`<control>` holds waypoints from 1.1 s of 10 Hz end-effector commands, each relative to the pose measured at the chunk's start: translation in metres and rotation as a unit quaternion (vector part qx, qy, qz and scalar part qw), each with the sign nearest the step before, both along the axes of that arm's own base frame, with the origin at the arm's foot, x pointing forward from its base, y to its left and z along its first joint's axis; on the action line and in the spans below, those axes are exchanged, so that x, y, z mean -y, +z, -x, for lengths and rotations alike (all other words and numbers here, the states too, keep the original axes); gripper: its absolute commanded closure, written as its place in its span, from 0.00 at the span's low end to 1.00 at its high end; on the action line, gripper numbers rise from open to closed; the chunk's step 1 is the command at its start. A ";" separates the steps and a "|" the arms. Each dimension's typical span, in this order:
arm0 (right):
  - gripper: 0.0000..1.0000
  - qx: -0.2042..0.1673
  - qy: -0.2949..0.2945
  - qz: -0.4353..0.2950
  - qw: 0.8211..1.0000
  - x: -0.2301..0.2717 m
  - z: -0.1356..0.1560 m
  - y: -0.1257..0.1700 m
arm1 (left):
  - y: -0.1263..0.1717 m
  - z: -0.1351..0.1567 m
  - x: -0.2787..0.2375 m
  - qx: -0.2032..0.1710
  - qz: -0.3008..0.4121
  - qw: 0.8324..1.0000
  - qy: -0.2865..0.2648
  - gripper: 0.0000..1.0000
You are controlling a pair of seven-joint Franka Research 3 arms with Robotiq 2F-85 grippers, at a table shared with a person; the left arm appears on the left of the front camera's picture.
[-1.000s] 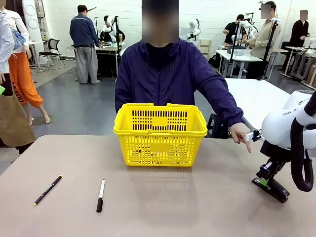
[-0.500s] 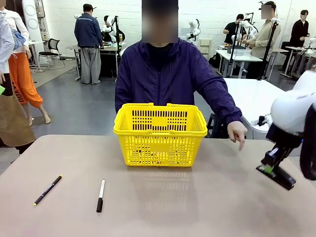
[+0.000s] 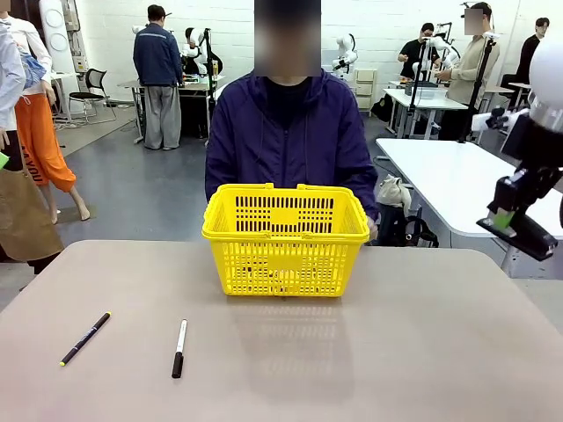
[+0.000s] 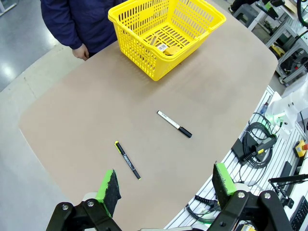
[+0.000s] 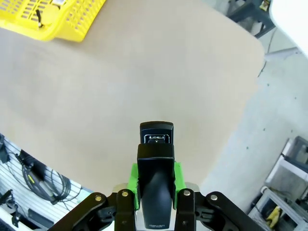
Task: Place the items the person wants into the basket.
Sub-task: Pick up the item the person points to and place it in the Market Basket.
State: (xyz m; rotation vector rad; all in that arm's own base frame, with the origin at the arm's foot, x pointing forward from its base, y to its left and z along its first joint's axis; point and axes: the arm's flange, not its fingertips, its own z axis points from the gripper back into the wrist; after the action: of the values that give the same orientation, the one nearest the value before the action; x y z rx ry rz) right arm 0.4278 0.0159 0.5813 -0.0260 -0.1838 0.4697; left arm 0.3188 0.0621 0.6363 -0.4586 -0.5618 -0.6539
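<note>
Above table [image 3: 422, 352], stapler [image 3: 521, 236] now higher.

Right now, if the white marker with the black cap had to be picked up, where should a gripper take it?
Grip the white marker with the black cap mid-barrel from straight above, jaws across its width: it lies flat on the table, slim, with bare surface on both sides.

1. Basket [image 3: 285, 239]: 1, yellow.
2. Stapler [image 5: 156, 159]: 1, black.
3. Pen [image 3: 85, 338]: 1, black, yellow tip.
4. Marker [image 3: 179, 348]: 1, white, black cap.
5. Things inside the basket: at least 2, yellowish, too small to name.
6. Person [image 3: 288, 132] at the table: 1.
</note>
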 end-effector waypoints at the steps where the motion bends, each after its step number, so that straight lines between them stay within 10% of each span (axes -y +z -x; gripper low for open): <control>1: 0.80 -0.012 -0.031 -0.005 0.999 -0.002 -0.018 0.005 | -0.001 0.001 -0.001 0.001 0.003 1.000 -0.001 0.00; 11: 0.80 0.001 -0.010 -0.002 1.000 -0.001 -0.006 0.007 | -0.001 0.001 -0.001 0.001 0.003 1.000 -0.001 0.00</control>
State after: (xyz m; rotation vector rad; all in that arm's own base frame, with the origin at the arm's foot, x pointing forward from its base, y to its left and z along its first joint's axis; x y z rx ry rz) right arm 0.4387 0.0168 0.5901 -0.0194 -0.1847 0.4356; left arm 0.3188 0.0621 0.6363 -0.4586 -0.5617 -0.6538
